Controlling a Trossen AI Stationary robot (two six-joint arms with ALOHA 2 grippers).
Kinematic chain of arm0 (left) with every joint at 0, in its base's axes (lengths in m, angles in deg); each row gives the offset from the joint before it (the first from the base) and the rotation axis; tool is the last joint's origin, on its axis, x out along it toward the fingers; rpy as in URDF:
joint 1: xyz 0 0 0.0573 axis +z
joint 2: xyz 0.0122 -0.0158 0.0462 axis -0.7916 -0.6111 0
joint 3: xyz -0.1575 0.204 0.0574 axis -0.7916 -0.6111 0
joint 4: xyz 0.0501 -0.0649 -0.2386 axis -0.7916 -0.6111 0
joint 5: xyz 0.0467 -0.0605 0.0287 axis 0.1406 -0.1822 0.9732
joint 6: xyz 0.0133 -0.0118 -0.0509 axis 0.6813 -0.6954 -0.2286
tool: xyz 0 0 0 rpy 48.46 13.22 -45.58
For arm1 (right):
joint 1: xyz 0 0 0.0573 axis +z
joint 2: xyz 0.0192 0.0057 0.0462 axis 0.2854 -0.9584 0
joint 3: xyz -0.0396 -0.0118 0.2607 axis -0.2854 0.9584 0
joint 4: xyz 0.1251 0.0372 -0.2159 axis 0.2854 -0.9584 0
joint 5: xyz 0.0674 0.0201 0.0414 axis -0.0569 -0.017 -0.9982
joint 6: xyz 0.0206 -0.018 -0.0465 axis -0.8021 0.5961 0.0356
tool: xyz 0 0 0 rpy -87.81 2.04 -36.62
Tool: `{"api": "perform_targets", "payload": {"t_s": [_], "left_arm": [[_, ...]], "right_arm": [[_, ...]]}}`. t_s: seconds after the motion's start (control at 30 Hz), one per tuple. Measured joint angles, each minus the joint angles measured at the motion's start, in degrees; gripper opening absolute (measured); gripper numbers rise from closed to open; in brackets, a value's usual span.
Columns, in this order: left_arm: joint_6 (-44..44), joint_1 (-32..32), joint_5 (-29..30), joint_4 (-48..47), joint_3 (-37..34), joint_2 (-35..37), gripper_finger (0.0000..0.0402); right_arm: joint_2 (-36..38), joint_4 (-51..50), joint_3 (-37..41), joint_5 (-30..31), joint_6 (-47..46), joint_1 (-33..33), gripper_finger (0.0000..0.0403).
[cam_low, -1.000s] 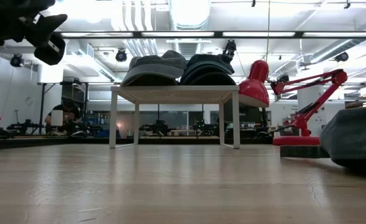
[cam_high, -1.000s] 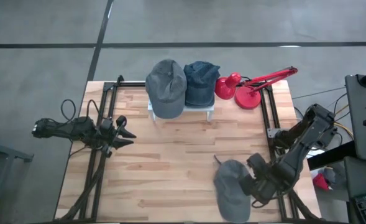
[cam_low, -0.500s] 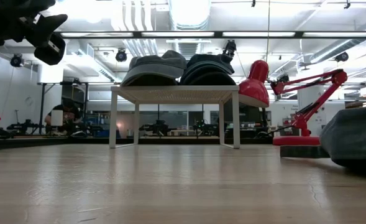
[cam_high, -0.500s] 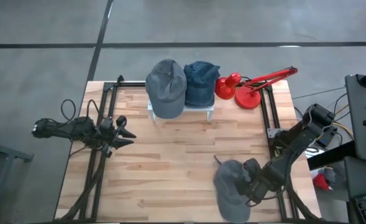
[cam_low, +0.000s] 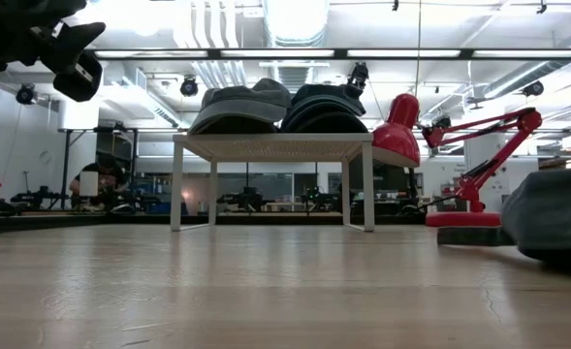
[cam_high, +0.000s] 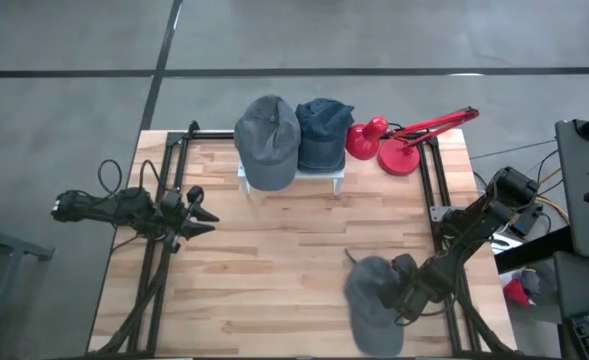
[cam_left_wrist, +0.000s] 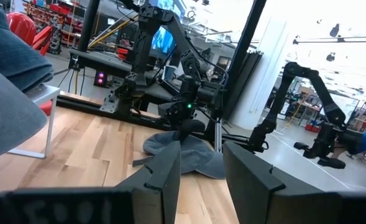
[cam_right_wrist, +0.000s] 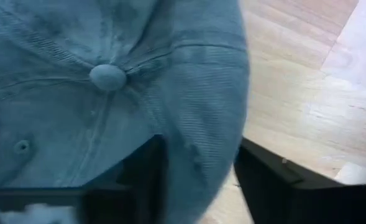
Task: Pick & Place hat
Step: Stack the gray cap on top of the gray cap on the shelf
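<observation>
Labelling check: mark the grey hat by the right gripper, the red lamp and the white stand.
grey hat (cam_high: 370,295): high view, crown.
red lamp (cam_high: 400,159): high view, round base.
white stand (cam_low: 270,146): low view, front edge of top.

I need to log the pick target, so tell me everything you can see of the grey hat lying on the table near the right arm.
The grey hat is a soft fabric cap with stitched panels, a top button and an eyelet. It lies flat on the wooden table near its front right corner, apart from the two hats on the stand. The right gripper is at its edge, its fingers straddling a fold of the crown, not visibly clamped.
</observation>
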Motion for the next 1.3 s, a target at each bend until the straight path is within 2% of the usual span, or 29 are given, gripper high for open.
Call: {"api": "perform_targets", "payload": {"t_s": [0.23, 0.27, 0.37, 0.5, 0.7, 0.8, 1.07, 1.2, 1.3], "left_arm": [[-4.19, 0.0, -0.02, 0.0, 0.0, 0.0, 0.0124], [-5.12, 0.01, 0.0, 0.02, 0.0, 0.0, 0.0124], [-6.69, 0.02, 0.0, 0.02, 0.0, 0.0, 0.0124], [-7.2, 0.01, 0.0, 1.29, 0.0, 0.0, 0.0124], [-10.62, 0.02, 0.83, 2.42, -0.02, -0.23, 0.0124], [-11.85, 0.01, 0.85, 2.86, -0.02, -1.29, 0.0124], [-15.13, 0.0, 0.83, 9.78, -0.02, -6.1, 0.0124], [-14.43, 0.0, 0.83, 14.02, -0.01, -8.07, 0.0124], [-12.61, 0.0, 0.82, 14.3, 1.08, -9.38, 0.0124]], "right_arm": [[0.0, 0.29, -0.36, 0.26, 1.93, -0.02, 0.0032], [0.0, 0.3, -0.76, 0.43, 2.96, -0.02, 0.0021], [0.0, 0.59, -2.89, 3.37, 6.75, -0.02, 0.0013], [0.0, 0.72, -7.71, 11.2, 13.61, -0.48, 0.001], [0.0, -0.38, -17.54, 23.6, 29.76, -4.3, 0.0009], [0.0, -1.86, -22.54, 27.59, 39.11, -7.61, 0.0009], [0.0, -4.66, -34.15, 34.83, 58.46, -16.67, 0.0008], [0.0, -4.66, -38.86, 35.04, 65.12, -20.46, 0.0008], [0.0, -4.65, -41.77, 35.03, 66.45, -22.75, 0.0008]]}}
